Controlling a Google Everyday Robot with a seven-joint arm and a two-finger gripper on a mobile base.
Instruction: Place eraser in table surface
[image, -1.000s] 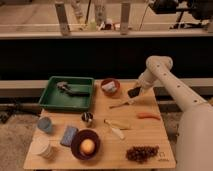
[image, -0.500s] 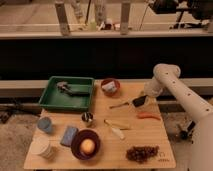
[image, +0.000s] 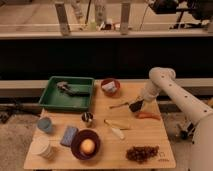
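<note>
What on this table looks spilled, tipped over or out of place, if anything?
Nothing stands out. The red bowl and the dark bowl sit upright, and nothing is spilled on the table. The gripper, shut, is low over the table's right side, beside the orange stick.

Fig. – Single white arm (image: 186, 104) in a folded pose, w/ dark gripper (image: 135, 106) lowered, right of view centre.

Detail: upper link rises from the robot's body (image: 204, 142) at the lower-right edge, running diag. up toward view centre to a rounded elbow joint (image: 162, 76), the arm's highest pt. From there the forearm (image: 149, 92) drops steeply down & inward. Gripper sits at its lower end, below & inboard of the elbow, pointing downward; fingers closed together, approx. no gap betw. them.
</note>
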